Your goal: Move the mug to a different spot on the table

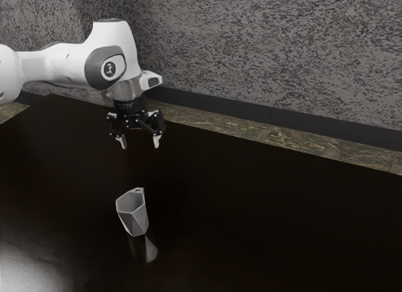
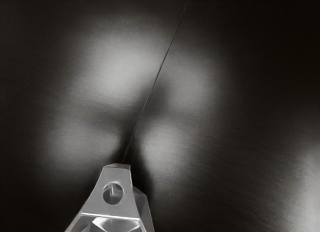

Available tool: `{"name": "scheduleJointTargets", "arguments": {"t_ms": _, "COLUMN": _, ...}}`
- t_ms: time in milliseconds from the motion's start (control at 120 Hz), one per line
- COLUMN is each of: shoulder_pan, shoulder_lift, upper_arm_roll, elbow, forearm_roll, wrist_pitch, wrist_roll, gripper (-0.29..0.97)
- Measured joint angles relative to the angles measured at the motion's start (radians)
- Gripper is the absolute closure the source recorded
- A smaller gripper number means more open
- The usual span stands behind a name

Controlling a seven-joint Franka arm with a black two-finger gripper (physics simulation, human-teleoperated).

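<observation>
The two black fingers stand spread wide with nothing between them, pale tips pointing down at the table. The gripper hangs in the air, well clear of the tabletop and touching nothing. Above it the short dark wrist joins the white arm, which comes in from the exterior view's left and bends down at a round grey-capped joint.

Below the gripper, and apart from it, the mug stands upright on the dark table – a grey, faceted cup, wider at the rim than at the base. It sits almost straight under the open fingers, a touch toward the exterior view's left. Its pale reflection lies on the glossy surface just in front of it.

In the wrist view the mug shows just under the hand, its open top facing up and a flat handle tab with a round hole pointing away from the hand. A thin line runs across the shiny tabletop from the handle outward, between soft bright patches of reflected light.

Behind the table's far edge runs a speckled strip, then a dark band – and above that a rough grey wall
</observation>
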Motion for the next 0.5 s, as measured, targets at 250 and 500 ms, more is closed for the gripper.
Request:
{"name": "scheduleJointTargets", "arguments": {"t_ms": 250, "shoulder_pan": 0.009, "shoulder_lift": 0.039, "upper_arm_roll": -0.022, "elbow": 0.253, "forearm_roll": 0.152, "wrist_pitch": -0.013, "wrist_roll": 0.035, "gripper": 0.00}}
{"name": "scheduleJointTargets", "arguments": {"t_ms": 500, "shoulder_pan": -0.020, "shoulder_lift": 0.063, "upper_arm_roll": -0.021, "elbow": 0.321, "forearm_roll": 0.194, "wrist_pitch": -0.057, "wrist_roll": 0.075, "gripper": 0.00}}
